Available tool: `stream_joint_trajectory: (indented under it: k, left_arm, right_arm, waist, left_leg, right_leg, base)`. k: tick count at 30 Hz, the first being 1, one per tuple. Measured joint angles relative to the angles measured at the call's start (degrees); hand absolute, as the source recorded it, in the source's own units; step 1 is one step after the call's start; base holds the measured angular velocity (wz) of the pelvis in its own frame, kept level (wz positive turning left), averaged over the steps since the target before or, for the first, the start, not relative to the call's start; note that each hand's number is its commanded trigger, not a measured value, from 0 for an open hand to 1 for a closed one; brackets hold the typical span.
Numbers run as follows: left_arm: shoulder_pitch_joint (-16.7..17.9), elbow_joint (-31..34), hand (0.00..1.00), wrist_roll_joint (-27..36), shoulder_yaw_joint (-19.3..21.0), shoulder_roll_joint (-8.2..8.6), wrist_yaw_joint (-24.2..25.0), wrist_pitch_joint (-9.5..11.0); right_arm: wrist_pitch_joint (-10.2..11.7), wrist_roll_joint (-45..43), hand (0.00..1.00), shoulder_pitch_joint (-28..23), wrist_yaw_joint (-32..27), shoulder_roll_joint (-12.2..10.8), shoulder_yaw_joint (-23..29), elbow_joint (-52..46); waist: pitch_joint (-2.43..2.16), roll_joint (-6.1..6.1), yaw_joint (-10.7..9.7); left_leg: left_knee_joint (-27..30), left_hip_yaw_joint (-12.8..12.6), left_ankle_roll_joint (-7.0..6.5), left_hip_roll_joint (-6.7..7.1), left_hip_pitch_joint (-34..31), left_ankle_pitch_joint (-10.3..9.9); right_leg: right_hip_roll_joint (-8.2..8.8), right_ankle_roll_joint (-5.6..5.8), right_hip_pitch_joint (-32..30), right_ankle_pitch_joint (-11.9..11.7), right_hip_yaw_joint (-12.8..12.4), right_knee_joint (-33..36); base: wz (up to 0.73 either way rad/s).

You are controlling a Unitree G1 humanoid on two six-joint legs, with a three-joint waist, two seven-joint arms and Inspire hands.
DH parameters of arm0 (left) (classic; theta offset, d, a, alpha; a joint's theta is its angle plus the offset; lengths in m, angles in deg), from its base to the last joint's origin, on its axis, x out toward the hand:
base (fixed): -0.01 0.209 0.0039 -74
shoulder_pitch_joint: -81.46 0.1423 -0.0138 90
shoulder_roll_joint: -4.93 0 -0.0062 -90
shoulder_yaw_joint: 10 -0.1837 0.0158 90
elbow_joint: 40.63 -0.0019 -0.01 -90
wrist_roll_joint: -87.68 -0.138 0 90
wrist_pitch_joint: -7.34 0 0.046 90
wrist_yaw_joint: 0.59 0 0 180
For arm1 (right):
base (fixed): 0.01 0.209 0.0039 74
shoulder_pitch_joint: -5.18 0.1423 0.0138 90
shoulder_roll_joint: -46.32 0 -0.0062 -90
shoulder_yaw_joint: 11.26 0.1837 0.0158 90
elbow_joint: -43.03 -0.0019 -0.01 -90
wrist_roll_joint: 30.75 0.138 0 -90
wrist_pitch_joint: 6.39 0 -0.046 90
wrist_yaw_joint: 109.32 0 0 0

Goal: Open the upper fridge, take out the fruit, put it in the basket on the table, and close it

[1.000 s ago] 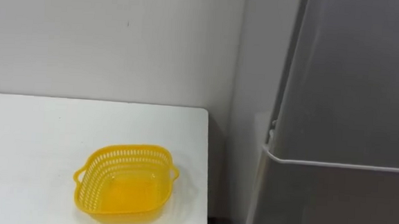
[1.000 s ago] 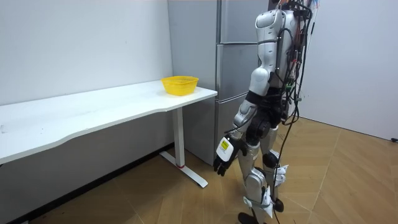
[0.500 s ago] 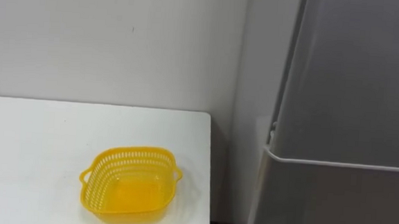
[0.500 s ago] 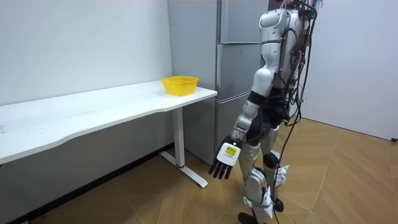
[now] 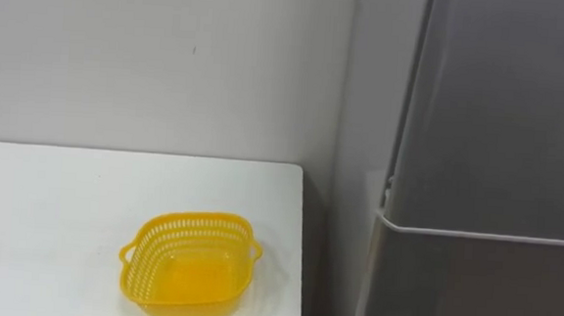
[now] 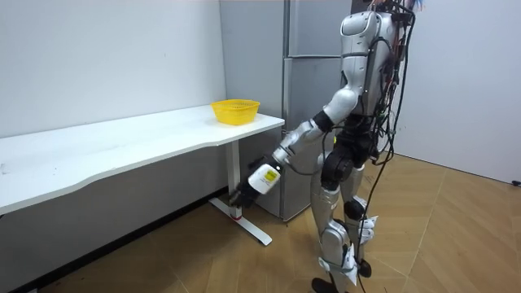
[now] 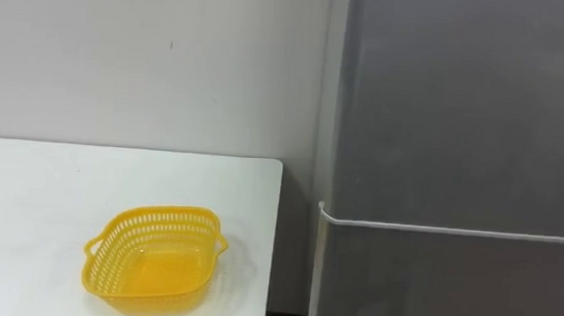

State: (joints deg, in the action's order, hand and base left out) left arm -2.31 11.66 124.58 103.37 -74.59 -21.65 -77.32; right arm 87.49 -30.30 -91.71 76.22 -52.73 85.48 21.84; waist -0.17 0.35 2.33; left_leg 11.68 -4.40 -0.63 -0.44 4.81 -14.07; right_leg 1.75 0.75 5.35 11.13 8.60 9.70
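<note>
The grey fridge (image 5: 501,113) fills the right of the eye views, its upper door (image 7: 461,110) shut above a pale seam that parts it from the lower door. In the room view I stand facing the fridge (image 6: 313,28), a step away from it. My left hand (image 6: 242,196) is stretched forward and low, at about thigh height near the table's leg, fingers open and holding nothing.
A white table (image 5: 43,212) stands against the wall left of the fridge, with a narrow gap between them. An empty yellow perforated basket (image 5: 190,255) sits near the table's right end (image 6: 235,111). Wooden floor lies open behind me.
My left arm has swung forward from beside my thigh to reach out low toward the table's leg. The eye views have shifted slightly, so the camera moved.
</note>
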Motion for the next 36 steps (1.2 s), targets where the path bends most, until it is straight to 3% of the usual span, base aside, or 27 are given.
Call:
stream_joint_trajectory:
  k: [4,5,9,12,16,19,21,24,28,34,36]
  left_arm:
    - [0.0,9.5,0.0,-0.3,1.3,0.03,-5.2,1.8]
    - [0.0,13.0,0.0,-1.6,1.4,0.01,-7.2,2.3]
    - [0.3,24.4,0.0,-6.6,1.4,-0.23,-11.9,4.4]
    - [2.6,34.9,0.0,-10.1,1.4,-0.23,-12.6,4.5]
    - [2.9,45.0,0.0,-13.5,1.4,-0.48,-11.9,5.1]
    - [2.9,52.2,0.0,-14.1,1.4,-0.94,-9.5,5.2]
    - [2.7,55.8,0.0,-14.1,1.3,-2.75,-6.3,5.2]
    - [1.9,61.6,0.0,-14.0,1.3,-3.37,-1.6,5.2]
    - [1.0,63.8,0.0,-14.0,0.4,-3.96,5.5,4.9]
    - [-0.8,65.5,0.0,-14.1,-2.0,-4.59,15.9,2.0]
    - [-3.7,65.9,0.0,-14.1,-3.8,-4.76,19.8,0.7]
  right_arm:
    - [0.1,0.1,0.0,-0.1,-0.4,0.0,0.3,0.0]
    - [0.3,0.0,0.0,-0.2,-0.4,0.0,0.3,0.0]
    - [0.3,-0.8,0.0,-0.7,-0.4,0.0,0.7,0.0]
    - [0.4,-1.3,0.0,-1.2,-0.1,0.0,1.4,-0.6]
    - [0.7,-1.1,0.0,-1.3,0.7,0.0,1.9,-0.6]
    - [1.6,-0.8,0.0,-1.2,0.9,0.0,2.0,-0.4]
    - [1.6,-0.6,0.0,-1.1,0.9,0.1,2.0,0.0]
    - [1.6,-0.8,0.0,-1.2,1.0,0.2,2.1,0.1]
    - [1.6,-0.8,0.0,-1.0,1.5,0.3,2.1,0.1]
    - [1.4,-0.8,0.0,0.1,3.7,0.4,2.5,0.0]
    - [1.2,-0.9,0.0,0.1,4.0,0.5,2.8,-0.1]
  waist:
    - [-0.03,0.02,0.8]
    - [0.15,0.33,1.2]
    - [0.02,0.16,1.5]
    - [-0.04,0.03,1.2]
    - [-0.03,0.19,1.2]
    - [0.09,0.65,1.4]
    - [0.02,0.58,1.0]
    - [0.23,0.76,1.0]
    - [0.4,1.22,0.6]
    - [0.4,1.25,-2.3]
    - [0.45,1.36,-2.6]
  left_leg:
    - [-0.2,0.0,0.0,-0.02,0.6,0.0]
    - [-0.2,0.1,0.0,0.0,0.6,0.0]
    - [-0.2,0.2,0.0,0.08,0.5,0.0]
    - [-0.2,0.3,-0.03,0.08,0.2,0.0]
    - [0.1,0.4,-0.03,0.11,-0.2,0.0]
    - [0.1,0.9,-0.03,0.14,-0.2,0.0]
    - [0.1,1.5,-0.05,0.18,-0.1,0.0]
    - [0.2,1.8,-0.05,0.21,-0.2,0.0]
    - [0.2,1.7,-0.05,0.2,-0.2,0.0]
    - [0.3,1.8,-0.08,0.23,-1.0,0.1]
    - [0.6,1.5,-0.08,0.24,-1.2,0.1]
  right_leg:
    - [0.02,0.0,0.5,0.0,0.1,0.0]
    - [0.01,0.0,0.5,0.0,0.0,-0.1]
    - [0.06,0.01,0.3,0.0,0.1,-0.1]
    - [0.04,0.01,0.2,0.0,0.1,0.0]
    - [0.05,0.05,0.1,0.0,0.3,-0.1]
    - [0.07,0.05,0.2,0.0,0.6,-0.1]
    - [0.08,0.05,0.5,0.0,1.0,-0.2]
    - [0.1,0.05,0.3,0.0,1.0,-0.2]
    - [0.06,0.05,0.2,0.0,1.0,-0.2]
    - [0.1,0.05,-0.3,0.0,1.0,0.0]
    - [0.14,0.05,-0.7,0.0,0.8,0.0]
  base:
    - [-0.04]
    - [0.0]
    - [0.0]
    - [0.0]
    - [0.0]
    - [0.05]
    - [0.1]
    - [0.05]
    - [-0.01]
    - [0.0]
    - [-0.04]
